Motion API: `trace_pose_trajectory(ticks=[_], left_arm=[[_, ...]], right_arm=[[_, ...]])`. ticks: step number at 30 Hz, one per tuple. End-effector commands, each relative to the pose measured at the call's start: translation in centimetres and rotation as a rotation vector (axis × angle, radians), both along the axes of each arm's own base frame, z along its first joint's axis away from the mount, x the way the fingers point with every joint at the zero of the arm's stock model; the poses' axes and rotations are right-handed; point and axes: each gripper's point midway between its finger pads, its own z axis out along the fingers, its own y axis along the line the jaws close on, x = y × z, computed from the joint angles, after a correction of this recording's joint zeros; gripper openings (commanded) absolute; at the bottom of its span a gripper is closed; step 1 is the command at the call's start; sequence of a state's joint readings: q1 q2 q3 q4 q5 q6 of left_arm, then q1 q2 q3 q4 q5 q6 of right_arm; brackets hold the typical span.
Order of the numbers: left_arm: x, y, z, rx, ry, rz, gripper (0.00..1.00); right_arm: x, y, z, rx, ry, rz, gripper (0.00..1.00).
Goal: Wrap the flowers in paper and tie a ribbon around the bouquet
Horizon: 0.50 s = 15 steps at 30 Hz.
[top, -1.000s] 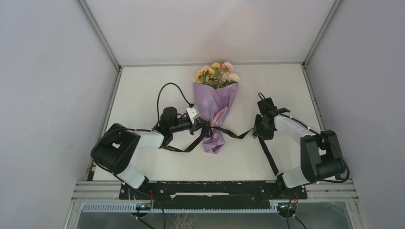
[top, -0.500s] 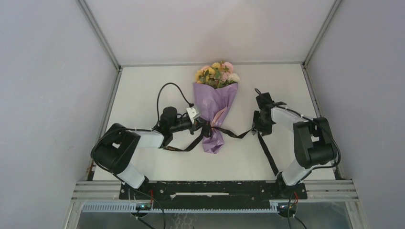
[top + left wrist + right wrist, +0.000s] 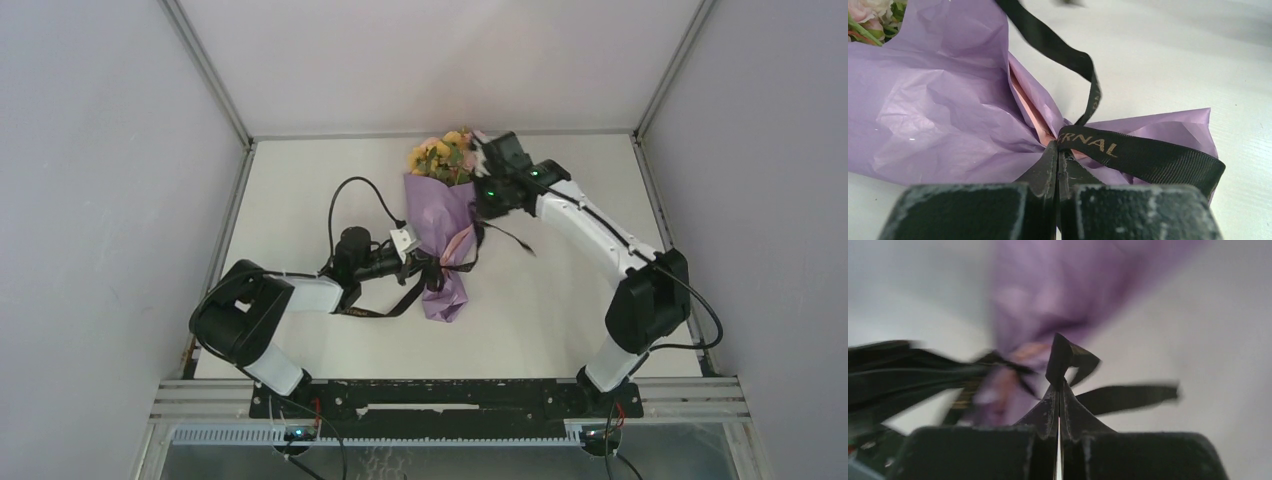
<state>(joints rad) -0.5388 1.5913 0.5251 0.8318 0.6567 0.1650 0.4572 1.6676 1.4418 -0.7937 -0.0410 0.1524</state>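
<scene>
Lilac paper (image 3: 447, 215) wrapped the flowers (image 3: 440, 155), ribbon (image 3: 1138, 157) round it — left gripper (image 3: 1058, 161) and right gripper (image 3: 1059, 390), twelve o'clock, clamped ribbon; knot looked unfinished.

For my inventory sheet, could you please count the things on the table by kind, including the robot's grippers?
flower bunch: 1
lilac-purple paper sheet: 1
black ribbon: 1
grippers: 2, the left gripper and the right gripper
Total: 5
</scene>
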Motion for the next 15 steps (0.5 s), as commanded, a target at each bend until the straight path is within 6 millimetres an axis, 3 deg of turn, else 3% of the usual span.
trace_pose_trajectory(ticks=[1, 4, 6, 9, 15], left_arm=[[-0.2, 0.1, 1.9, -0.027, -0.096, -0.003, 0.0], [-0.4, 0.4, 1.7, -0.027, -0.073, 0.016, 0.0], [-0.8, 0.4, 1.6, -0.028, -0.071, 0.011, 0.0], [-1.0, 0.6, 1.5, -0.025, -0.069, 0.017, 0.0], [-1.1, 0.8, 1.5, -0.027, -0.07, 0.023, 0.0]], right_arm=[[-2.2, 9.0, 10.2, 0.163, -0.204, 0.301, 0.0], [-1.9, 13.4, 11.2, 0.264, -0.19, 0.345, 0.0], [-1.2, 15.2, 11.3, 0.326, -0.159, 0.331, 0.0], [0.2, 16.9, 11.5, 0.389, -0.154, 0.284, 0.0], [2.2, 19.4, 9.8, 0.483, -0.104, 0.261, 0.0]])
